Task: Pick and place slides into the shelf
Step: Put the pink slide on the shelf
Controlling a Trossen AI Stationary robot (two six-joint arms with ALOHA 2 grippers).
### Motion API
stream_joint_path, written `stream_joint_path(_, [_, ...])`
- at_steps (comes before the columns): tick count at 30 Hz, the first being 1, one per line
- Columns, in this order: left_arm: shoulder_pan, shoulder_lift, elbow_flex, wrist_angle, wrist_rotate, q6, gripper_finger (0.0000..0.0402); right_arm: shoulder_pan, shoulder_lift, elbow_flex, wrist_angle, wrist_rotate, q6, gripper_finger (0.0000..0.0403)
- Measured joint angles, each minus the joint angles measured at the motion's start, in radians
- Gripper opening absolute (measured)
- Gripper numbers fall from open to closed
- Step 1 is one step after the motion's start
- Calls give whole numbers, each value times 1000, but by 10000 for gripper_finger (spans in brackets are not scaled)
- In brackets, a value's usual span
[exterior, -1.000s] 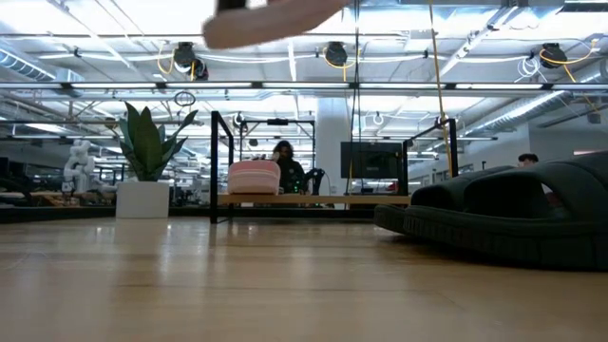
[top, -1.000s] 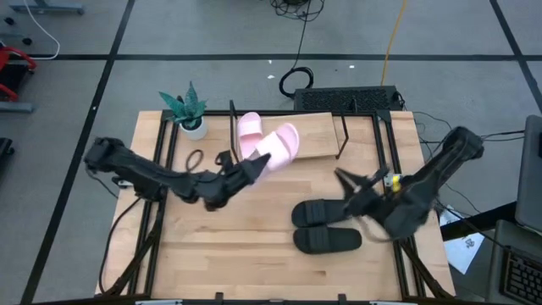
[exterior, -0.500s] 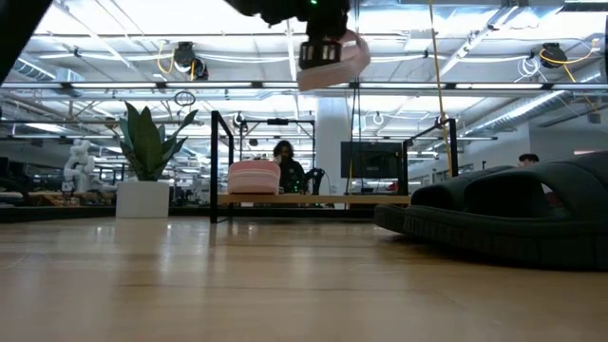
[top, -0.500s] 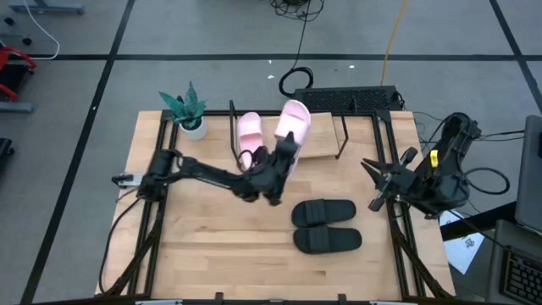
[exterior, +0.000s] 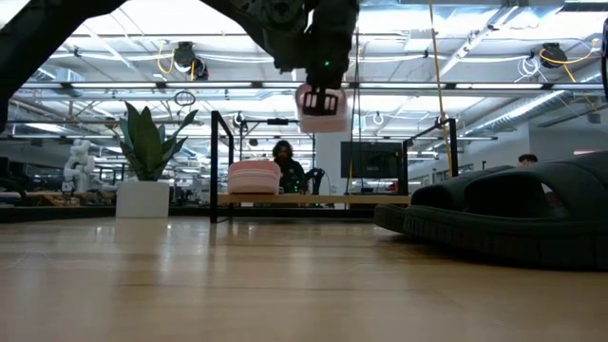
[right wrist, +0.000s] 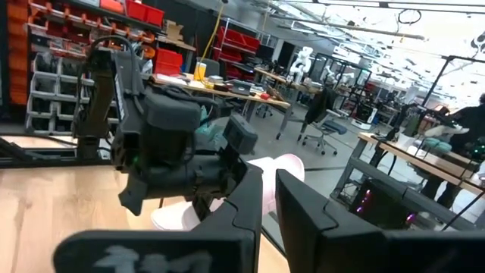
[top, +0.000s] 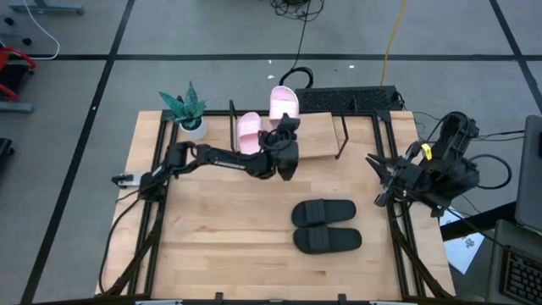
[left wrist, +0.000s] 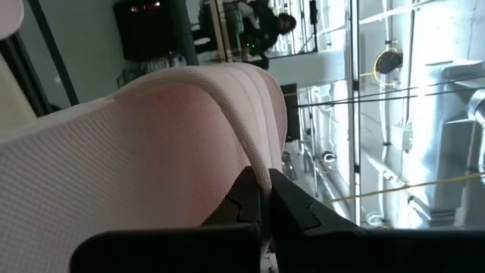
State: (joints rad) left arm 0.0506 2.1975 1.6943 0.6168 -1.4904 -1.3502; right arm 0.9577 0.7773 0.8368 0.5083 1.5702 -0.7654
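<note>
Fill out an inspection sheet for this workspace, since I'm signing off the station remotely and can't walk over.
Surface: wooden tabletop, on a black frame.
Job's things: one pink slide on the shelf; second pink slide held above the shelf; black slides side by side on the table.
Clutter: potted plant at the far left corner.
Grippers: left gripper shut on the second pink slide; right gripper shut, empty, at the right edge.
Cables: yellow cable and black cable on the floor.
Surroundings: person seated behind the table.
</note>
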Motion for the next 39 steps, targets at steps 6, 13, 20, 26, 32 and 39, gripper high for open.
stream_joint_path(6, [17, 0, 0, -87, 8, -51, 0, 0, -13, 0, 118, 0, -143, 27])
stream_joint_path(13, [27, -1, 0, -189, 2, -140, 0, 0, -80, 0, 117, 0, -164, 27])
stream_joint_path(20, [38, -1, 0, -312, 49, -315, 0, 0, -125, 0, 117, 0, -171, 27])
stream_joint_path(26, [53, -1, 0, -444, 123, -439, 0, 0, -141, 1, 117, 0, -171, 27])
stream_joint_path(32, [67, 0, 0, -679, 237, -730, 0, 0, -141, 1, 116, 0, -174, 27])
stream_joint_path(39, [77, 9, 0, -838, 293, -906, 0, 0, -141, 1, 116, -1, -186, 27])
